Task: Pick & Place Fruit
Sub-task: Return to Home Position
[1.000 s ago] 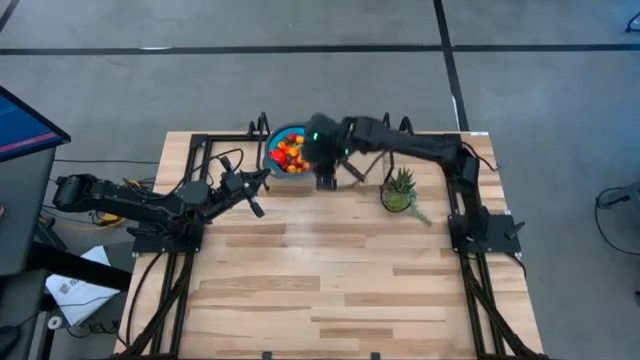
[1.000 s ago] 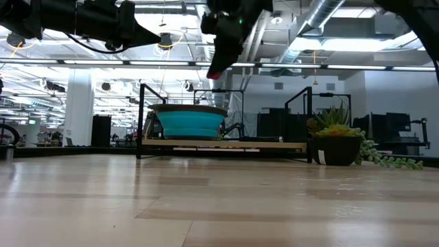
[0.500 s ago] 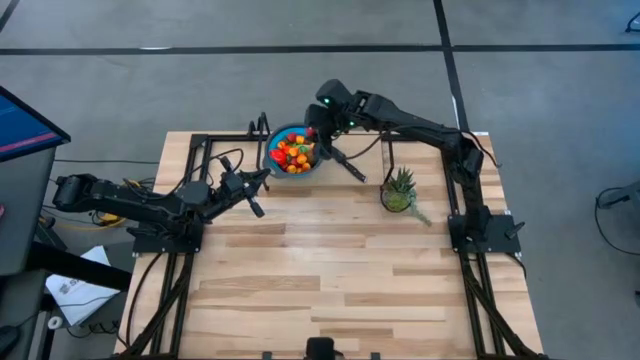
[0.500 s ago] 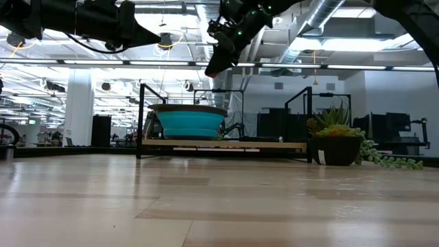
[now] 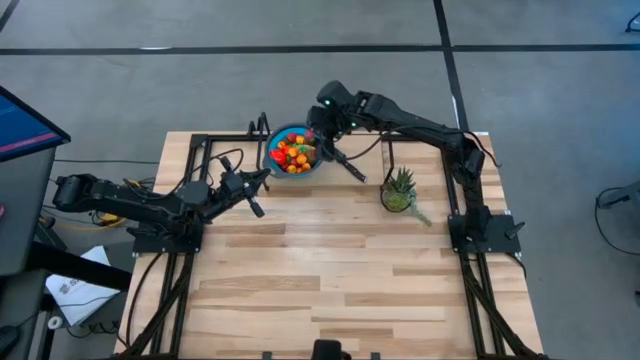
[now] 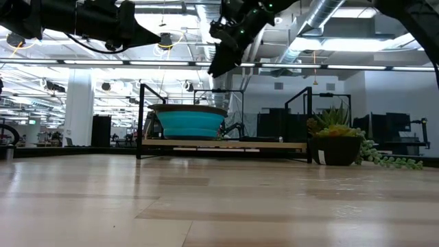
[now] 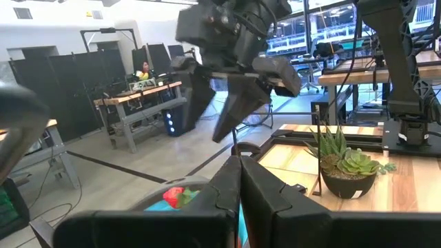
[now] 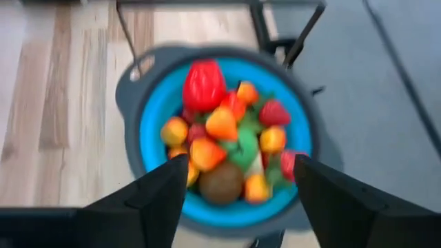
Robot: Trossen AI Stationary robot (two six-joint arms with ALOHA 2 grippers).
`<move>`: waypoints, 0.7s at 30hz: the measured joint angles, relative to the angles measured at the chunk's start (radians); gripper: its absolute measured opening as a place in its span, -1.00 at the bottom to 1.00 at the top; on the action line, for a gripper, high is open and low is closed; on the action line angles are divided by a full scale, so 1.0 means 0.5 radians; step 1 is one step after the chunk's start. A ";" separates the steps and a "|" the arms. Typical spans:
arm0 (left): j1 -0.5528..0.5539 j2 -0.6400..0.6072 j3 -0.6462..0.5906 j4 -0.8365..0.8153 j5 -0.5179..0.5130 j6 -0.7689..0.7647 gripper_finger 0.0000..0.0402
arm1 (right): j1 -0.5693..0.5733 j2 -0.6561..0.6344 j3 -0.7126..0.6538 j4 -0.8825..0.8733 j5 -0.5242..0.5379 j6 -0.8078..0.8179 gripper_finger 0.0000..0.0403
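The blue bowl [image 5: 271, 152] stands at the table's far edge, a grey handle [image 5: 351, 167] pointing to the near left. Several toy fruits [image 8: 227, 141] lie heaped in it: red strawberries, orange pieces, a green piece, a brown kiwi. A large red fruit [image 8: 204, 85] lies at the heap's edge. My right gripper [image 5: 317, 136] hangs open and empty over the bowl's right side; it also shows in the low view [image 6: 218, 63]. Its fingers [image 8: 160, 198] stand wide apart above the fruits. My left gripper [image 5: 256, 198] is shut and empty, above the table to the left of the bowl.
A potted spiky green plant [image 5: 399, 190] stands to the right of the bowl; it also shows in the low view [image 6: 336, 140]. A black metal frame [image 5: 205, 140] runs along the table's far edge. The bare wooden tabletop [image 5: 330, 270] spreads toward the near edge.
My right gripper has gone from beside the bowl's near right side toward the table's far edge and up, to a place over the bowl's right rim. It is still moving now.
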 joint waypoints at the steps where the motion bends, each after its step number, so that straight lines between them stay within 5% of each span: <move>1: 0.001 0.000 0.000 0.000 -0.001 -0.004 -0.99 | 0.000 0.000 0.000 -0.043 0.000 0.003 0.26; 5: 0.000 0.000 0.000 0.001 0.000 -0.020 -0.99 | 0.004 0.001 -0.001 -0.227 0.002 0.005 -0.04; 12: 0.000 0.000 0.000 0.002 0.000 -0.021 -0.99 | 0.085 0.001 -0.002 -0.349 0.002 0.005 -0.90; 21: 0.000 0.000 0.000 0.013 0.000 -0.036 -0.99 | 0.180 -0.002 -0.001 -0.267 0.002 0.074 -0.98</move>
